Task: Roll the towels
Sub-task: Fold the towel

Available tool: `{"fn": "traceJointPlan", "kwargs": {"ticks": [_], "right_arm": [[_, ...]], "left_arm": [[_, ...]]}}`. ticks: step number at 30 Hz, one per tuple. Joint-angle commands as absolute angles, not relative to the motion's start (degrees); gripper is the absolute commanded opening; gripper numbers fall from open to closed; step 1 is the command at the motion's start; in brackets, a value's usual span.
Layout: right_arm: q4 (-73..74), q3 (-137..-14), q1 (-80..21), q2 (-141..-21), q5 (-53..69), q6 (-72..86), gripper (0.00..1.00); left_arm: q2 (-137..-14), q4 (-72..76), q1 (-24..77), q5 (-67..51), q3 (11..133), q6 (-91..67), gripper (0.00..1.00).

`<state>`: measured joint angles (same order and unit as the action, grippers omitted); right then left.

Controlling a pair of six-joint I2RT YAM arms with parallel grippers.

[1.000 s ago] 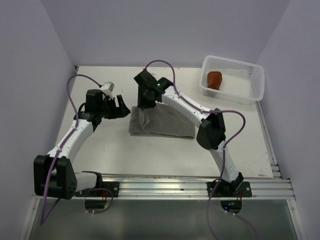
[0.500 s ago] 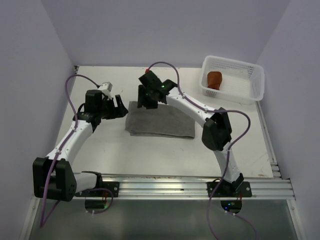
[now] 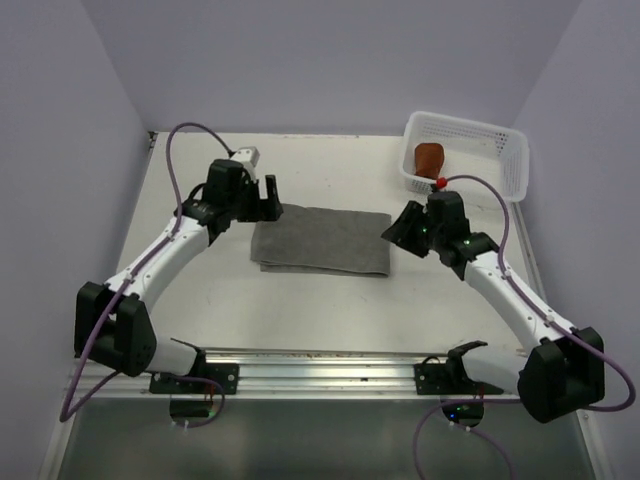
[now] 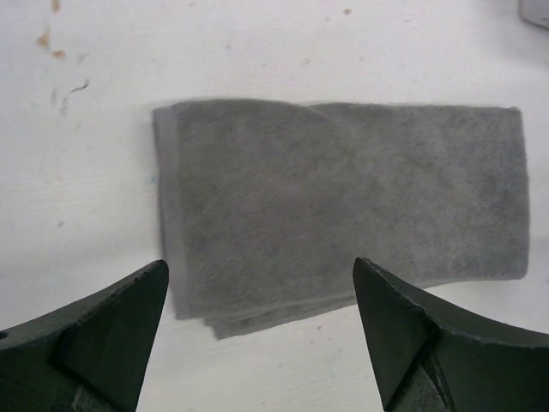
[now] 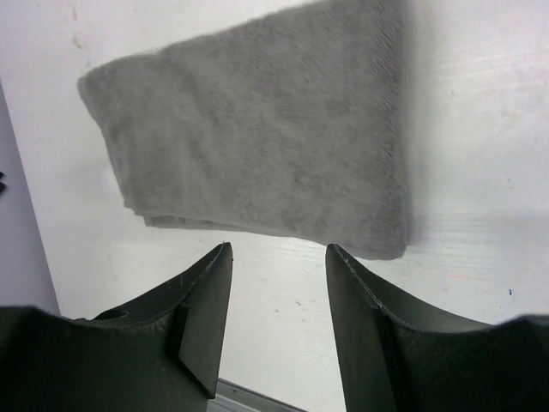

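- A grey cloth towel, folded into a flat rectangle, lies unrolled near the middle of the white desk — between the two arms' jaws.
- The left arm reaches in from the left. Its jaws sit at the towel's far left corner in the top view.
- The left jaws stand wide apart and hold nothing. In the left wrist view the two dark fingers frame the grey towel, and its nearer long edge runs across the gap between them.
- That view also shows stacked cloth layers at the towel's lower left corner. Whether the fingertips touch the cloth cannot be told.
- The right arm comes in from the right, and its jaws sit just beside the towel's right short edge.
- The right jaws are parted by a moderate gap, narrower than the left pair, and they are empty. In the right wrist view the gap between the fingers shows bare desk, with the towel's edge just beyond the tips.
- A rust-brown towel, rolled into a stubby cylinder, rests in the left end of a white plastic mesh basket at the far right corner — well apart from the left jaws.
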<state>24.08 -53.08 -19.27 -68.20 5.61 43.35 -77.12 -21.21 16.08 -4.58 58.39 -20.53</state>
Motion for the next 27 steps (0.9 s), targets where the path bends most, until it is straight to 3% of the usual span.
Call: {"fn": "traceJointPlan", "kwargs": {"ticks": [1,7,14,27], "right_arm": [[16.8,-43.3,-16.4,-66.2,9.3,44.9,0.51],[5.2,-32.6,-9.8,-66.3,16.2,47.8,0.50],[-5.6,-29.8,-8.9,-72.7,21.3,48.5,0.53],[-13.3,-24.4,-9.1,-79.5,23.4,47.4,0.50]], "left_arm": [[-83.2,-22.1,23.0,-0.5,68.1,-23.5,0.91],[-99.0,-28.9,35.9,5.2,86.3,-25.8,0.88],[-115.9,-33.6,44.5,5.8,107.9,-26.9,0.88],[-131.7,-34.1,50.1,1.9,123.1,-29.3,0.83]]}}
